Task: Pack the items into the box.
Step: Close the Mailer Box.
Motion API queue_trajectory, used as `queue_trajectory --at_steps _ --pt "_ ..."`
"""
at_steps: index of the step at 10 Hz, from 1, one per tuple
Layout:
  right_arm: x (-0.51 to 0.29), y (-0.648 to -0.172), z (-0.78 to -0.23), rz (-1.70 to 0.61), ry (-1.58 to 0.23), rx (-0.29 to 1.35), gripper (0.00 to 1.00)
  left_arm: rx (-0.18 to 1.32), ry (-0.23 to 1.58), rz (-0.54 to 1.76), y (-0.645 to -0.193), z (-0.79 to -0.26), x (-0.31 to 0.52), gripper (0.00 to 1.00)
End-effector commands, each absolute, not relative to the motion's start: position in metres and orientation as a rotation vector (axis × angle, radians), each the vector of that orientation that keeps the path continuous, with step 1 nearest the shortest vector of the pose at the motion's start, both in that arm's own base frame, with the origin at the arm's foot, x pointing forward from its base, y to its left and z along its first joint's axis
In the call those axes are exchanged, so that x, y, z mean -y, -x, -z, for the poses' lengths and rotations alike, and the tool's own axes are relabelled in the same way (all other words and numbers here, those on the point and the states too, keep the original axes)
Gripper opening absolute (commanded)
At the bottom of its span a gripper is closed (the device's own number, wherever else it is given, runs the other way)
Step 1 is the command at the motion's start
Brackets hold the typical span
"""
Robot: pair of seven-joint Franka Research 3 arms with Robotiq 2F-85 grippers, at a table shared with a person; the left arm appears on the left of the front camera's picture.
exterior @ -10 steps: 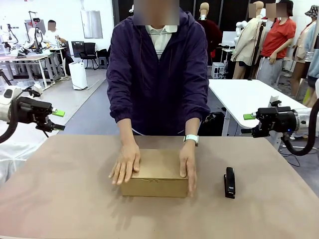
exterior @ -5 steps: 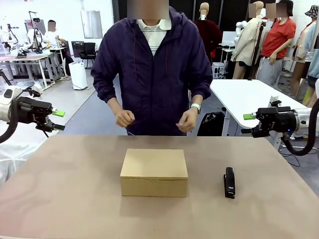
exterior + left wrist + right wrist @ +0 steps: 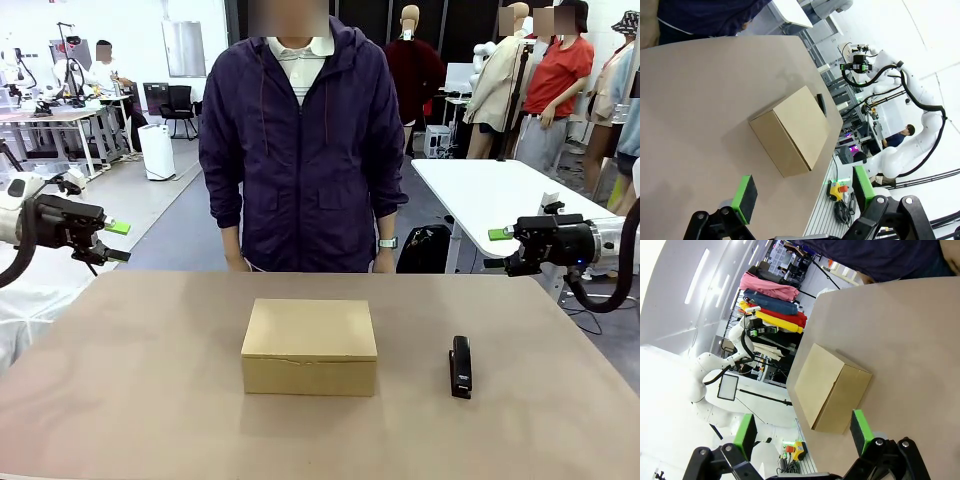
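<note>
Front view: tan cardboard box (image 3: 310,346) at mid-bench, lid shut flat, plain matte faces, crisp rectangular edges, a thin seam along the near face. Sits on a smooth brown bench (image 3: 130,380). Off to its right, well apart, a slim black stapler (image 3: 460,366), glossy, lying lengthwise toward the camera. Beyond the far edge, a person (image 3: 302,150) in a dark purple zip jacket, arms down at the sides, hands below the bench line.

Left tool (image 3: 112,241) held off the bench's left edge, raised above it, green pads spread apart, nothing between. Right tool (image 3: 495,250) likewise off the right edge, raised; from here, cannot tell how its jaws stand.

Left wrist view: two black fingers with green rubbery pads (image 3: 745,198) wide apart, box (image 3: 792,131) framed between them farther off on the bench, stapler (image 3: 821,104) just past its far side.

Right wrist view: fingers parted, green pads (image 3: 860,431) facing each other across a clear gap, box (image 3: 832,388) lying beyond on the bench, closed, one corner toward the lens.
</note>
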State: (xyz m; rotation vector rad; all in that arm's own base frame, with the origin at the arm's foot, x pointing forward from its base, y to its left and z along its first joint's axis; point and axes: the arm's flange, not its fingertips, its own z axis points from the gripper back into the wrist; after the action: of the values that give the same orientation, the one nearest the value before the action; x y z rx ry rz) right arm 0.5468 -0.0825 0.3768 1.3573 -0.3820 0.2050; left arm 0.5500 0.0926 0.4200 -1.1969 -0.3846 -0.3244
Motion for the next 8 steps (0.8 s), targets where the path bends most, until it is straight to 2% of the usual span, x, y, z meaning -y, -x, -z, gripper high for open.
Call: queue_trajectory --at_steps 1,8 --pt "0.0819 -0.5453 -0.3820 -0.210 -1.364 0.387 1.00 0.387 1.187 0.338 -0.5491 -0.4211 -0.0931 1.00" --pt "0.0819 -0.5453 -0.3820 -0.210 -1.364 0.387 1.00 0.387 1.187 0.338 -0.5491 -0.4211 -0.0931 1.00"
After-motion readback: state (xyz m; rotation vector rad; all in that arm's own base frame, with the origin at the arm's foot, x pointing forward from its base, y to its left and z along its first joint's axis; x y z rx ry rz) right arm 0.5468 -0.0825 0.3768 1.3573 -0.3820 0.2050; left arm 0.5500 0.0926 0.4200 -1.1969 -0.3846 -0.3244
